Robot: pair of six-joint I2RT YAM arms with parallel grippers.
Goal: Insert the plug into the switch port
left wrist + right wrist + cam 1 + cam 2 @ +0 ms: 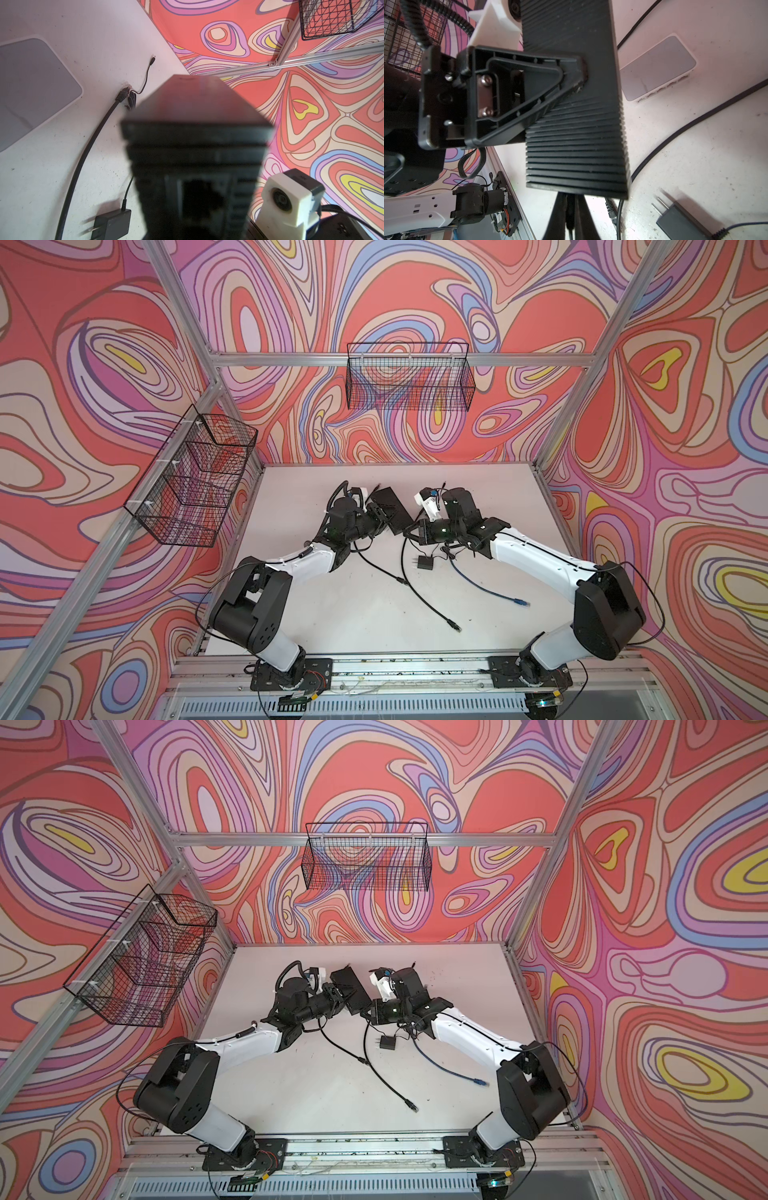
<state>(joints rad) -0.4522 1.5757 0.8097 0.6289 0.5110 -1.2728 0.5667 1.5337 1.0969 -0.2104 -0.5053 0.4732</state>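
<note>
Nearest on the worktop (332, 614) lie a loose black cable (432, 605), a blue cable (523, 602) and a power adapter (424, 563), just below the two wrists. Behind them the left gripper (381, 514) is clamped across the ribbed black switch (388, 504), holding it clear of the worktop. The right gripper (570, 207), pressed together, pinches the plug (570, 218) right at the switch's near end, though I cannot tell whether it is seated. Farther back lie a white switch (658, 66) and a thin lead's barrel tip (153, 60).

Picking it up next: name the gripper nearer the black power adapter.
Right. The right gripper, holding the plug, is just behind the black power adapter; the left gripper, clamped on the black switch, is farther left.
</note>
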